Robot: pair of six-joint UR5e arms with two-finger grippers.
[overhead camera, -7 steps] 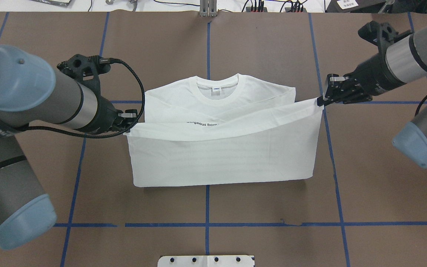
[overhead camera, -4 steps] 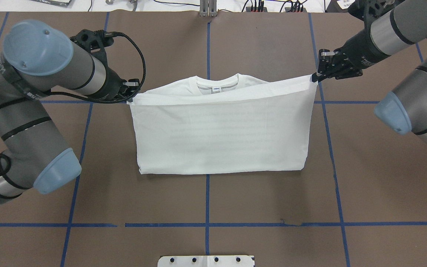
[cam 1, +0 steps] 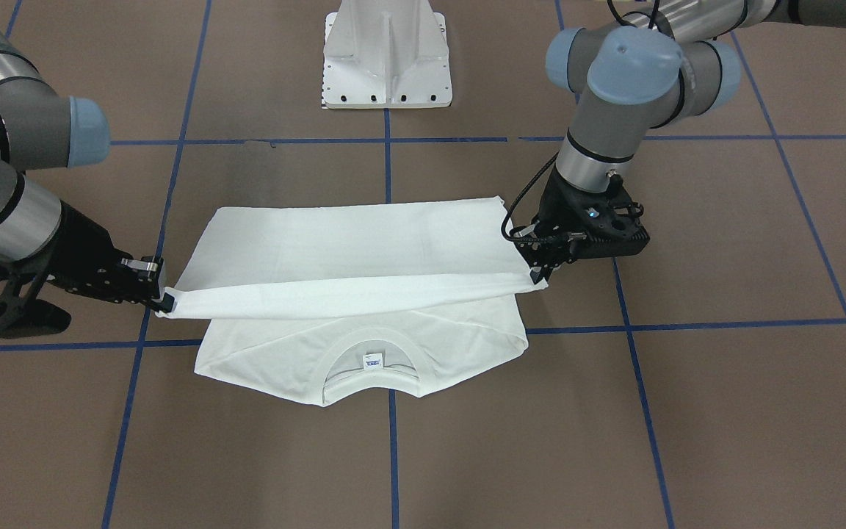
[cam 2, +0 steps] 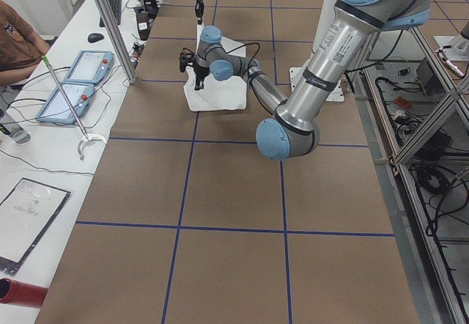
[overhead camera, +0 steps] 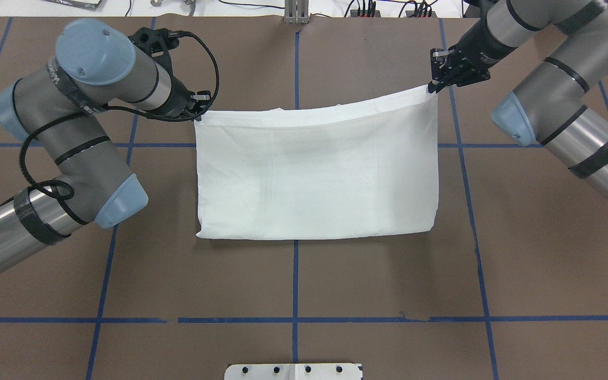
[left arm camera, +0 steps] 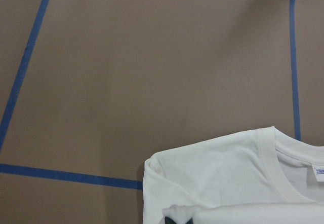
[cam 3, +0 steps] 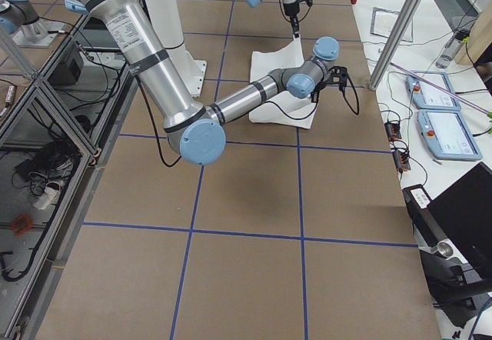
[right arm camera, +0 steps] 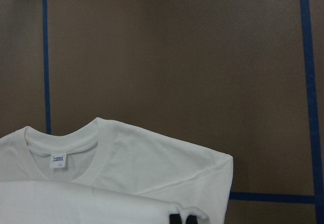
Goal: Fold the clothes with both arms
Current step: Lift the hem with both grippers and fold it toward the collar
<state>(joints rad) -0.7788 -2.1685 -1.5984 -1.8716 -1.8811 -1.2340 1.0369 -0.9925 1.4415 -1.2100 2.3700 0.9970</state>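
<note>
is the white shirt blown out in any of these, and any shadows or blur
Overhead exterior: the T-shirt is near blown out, only faint grey shading on it, no glare on the table. Exterior front-facing: even light, the raised edge throws a soft shadow on the layer below. Wrist views: the collar is sharp, no motion blur. Side views: T-shirt too small for detail.

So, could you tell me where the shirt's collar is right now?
In the front-facing view the collar lies on the table at the T-shirt's near edge, below the raised hem held between the left gripper and right gripper.
</note>
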